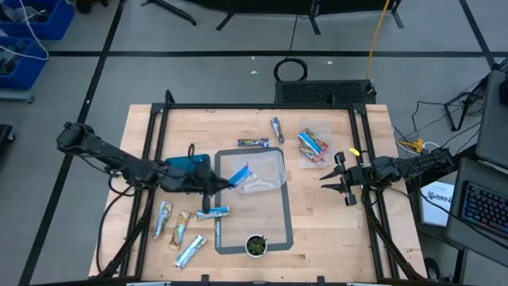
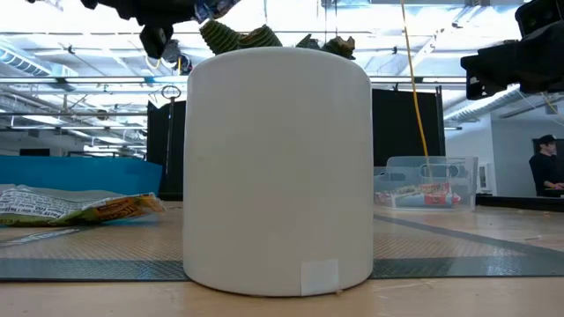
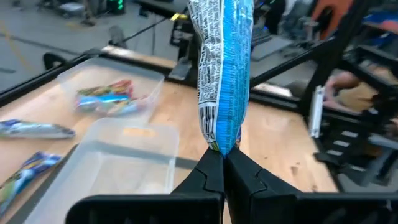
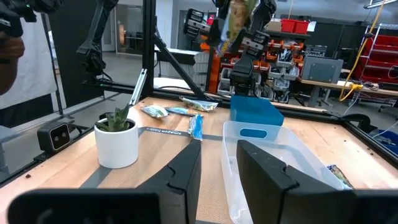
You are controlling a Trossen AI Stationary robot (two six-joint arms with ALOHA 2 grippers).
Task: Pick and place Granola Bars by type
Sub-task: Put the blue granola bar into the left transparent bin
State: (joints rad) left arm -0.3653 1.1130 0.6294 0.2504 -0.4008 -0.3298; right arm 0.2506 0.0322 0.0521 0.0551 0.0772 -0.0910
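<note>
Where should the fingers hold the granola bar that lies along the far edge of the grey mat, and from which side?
Probably at its middle, across the narrow width, from straight above: the granola bar lies flat on the table, long and thin, with free space beside both long sides.

Two dark jointed arms, left tool point(image 1: 226, 183) black-fingered, right tool point(image 1: 337, 178) black-fingered.

Wooden table point(image 1: 317, 214): grey mat point(image 1: 282, 226), two clear bins point(image 1: 316, 151), loose granola bars point(image 1: 178, 230), white plant pot point(image 1: 255, 245).
</note>
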